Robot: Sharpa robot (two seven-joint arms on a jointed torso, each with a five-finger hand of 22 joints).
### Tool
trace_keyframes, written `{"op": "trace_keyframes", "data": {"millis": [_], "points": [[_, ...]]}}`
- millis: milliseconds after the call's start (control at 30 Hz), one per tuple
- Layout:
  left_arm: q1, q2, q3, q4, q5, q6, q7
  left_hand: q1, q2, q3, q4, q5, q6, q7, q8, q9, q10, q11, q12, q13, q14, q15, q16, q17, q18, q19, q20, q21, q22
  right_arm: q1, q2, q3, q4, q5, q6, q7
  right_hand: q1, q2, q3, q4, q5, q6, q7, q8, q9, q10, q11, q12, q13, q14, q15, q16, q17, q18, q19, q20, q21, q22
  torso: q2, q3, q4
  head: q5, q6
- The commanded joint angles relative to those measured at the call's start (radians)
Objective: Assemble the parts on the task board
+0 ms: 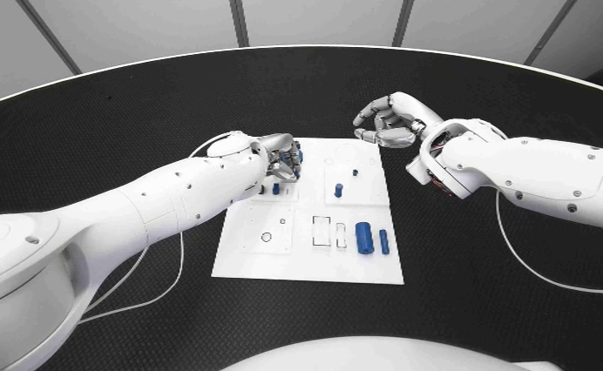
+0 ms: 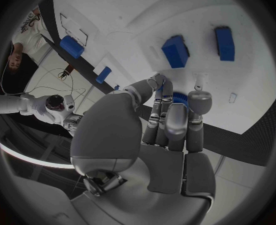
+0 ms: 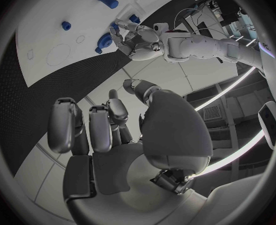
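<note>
Here the left hand (image 1: 279,160) sat over the upper-left corner of the board (image 1: 258,258), fingers curled in around a small blue part (image 2: 179,98) that peeked out between the fingertips in the left wrist view. The hold looked like a fingertip pinch, with most of the part hidden, so how squarely it sat could not be told. Just at 6 o'clock of the hand a short blue peg (image 1: 276,188) stood on the board, close enough that a downward or sideways stroke of the fingers could knock it over.

Toward 3 o'clock another peg (image 1: 338,189) stood near the board's middle, and a tiny piece (image 1: 355,172) lay beyond it. At about 5 o'clock, well apart from the hand, a thick blue cylinder (image 1: 363,238) and a thin rod (image 1: 383,241) lay side by side near the outlined slots.

The right hand (image 1: 389,121) hovered off the board at its 1 o'clock corner, above the tabletop (image 1: 125,110), fingers curled in on nothing.

The main risk seemed to be a slip: a shallow pinch could let the part tilt or drop as it met its seat, and it might roll. Pressing askew could also nudge the board, which looked loose on the tabletop, and upset the standing pegs.
</note>
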Motion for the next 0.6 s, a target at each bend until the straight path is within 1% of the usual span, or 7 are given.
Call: {"op": "trace_keyframes", "data": {"millis": [33, 300, 433, 600], "points": [[0.002, -0.002, 0.0, 0.002, 0.001, -0.001, 0.0, -0.003, 0.006, 0.006, -0.002, -0.001, 0.006, 0.001, 0.002, 0.0, 0.006, 0.001, 0.003, 0.001, 0.0, -0.009, -0.006, -0.001, -0.014, 0.008, -0.002, 0.007, 0.001, 0.0, 0.001, 0.0, -0.001, 0.0, 0.0, 0.0, -0.004, 0.006, 0.004, -0.001, 0.004, 0.003, -0.003, 0.006, -0.001, 0.006, 0.002, 0.006, 0.001, 0.05, -0.007, -0.003, 0.039, 0.005, -0.001, -0.004, -0.001, 0.033, 0.001, 0.0005, 0.0001, 0.002, 0.004], [0.004, -0.005, 0.0, 0.007, 0.008, -0.003, -0.001, -0.004, 0.006, 0.006, -0.002, -0.001, 0.007, 0.001, 0.002, 0.001, 0.007, 0.001, 0.003, 0.002, -0.001, -0.009, -0.007, -0.005, -0.014, 0.008, -0.002, 0.007, 0.002, 0.0, 0.001, 0.0, -0.003, 0.0, 0.001, 0.001, -0.004, 0.006, 0.004, -0.001, 0.004, 0.003, -0.003, 0.006, -0.001, 0.006, 0.002, 0.006, 0.001, 0.05, -0.007, -0.003, 0.039, 0.005, -0.001, -0.004, -0.001, 0.033, 0.002, -0.0001, -0.0005, 0.005, 0.006], [0.005, -0.007, 0.0, 0.009, 0.01, -0.003, -0.001, -0.004, 0.005, 0.006, -0.002, -0.001, 0.008, 0.0, 0.002, 0.001, 0.008, 0.001, 0.003, 0.002, -0.001, -0.009, -0.007, -0.007, -0.014, 0.009, -0.002, 0.008, 0.003, 0.0, 0.002, 0.0, -0.004, 0.0, 0.001, 0.001, -0.004, 0.006, 0.004, -0.001, 0.004, 0.003, -0.003, 0.006, -0.001, 0.006, 0.002, 0.006, 0.001, 0.05, -0.007, -0.003, 0.039, 0.005, -0.001, -0.004, -0.001, 0.033, 0.002, 0.0008, -0.0011, 0.006, 0.008], [0.01, -0.014, 0.0, 0.016, 0.013, -0.002, -0.003, -0.005, 0.005, 0.006, -0.002, -0.001, 0.009, 0.001, 0.002, 0.001, 0.009, 0.0, 0.003, 0.002, -0.001, -0.009, -0.007, -0.008, -0.014, 0.009, -0.002, 0.008, 0.003, 0.0, 0.001, 0.0, -0.005, 0.0, 0.001, 0.001, -0.004, 0.006, 0.004, -0.001, 0.004, 0.003, -0.003, 0.006, -0.001, 0.006, 0.002, 0.006, 0.001, 0.05, -0.007, -0.003, 0.039, 0.005, -0.001, -0.004, -0.001, 0.033, 0.001, 0.0, 0.0004, 0.007, 0.007]]}}
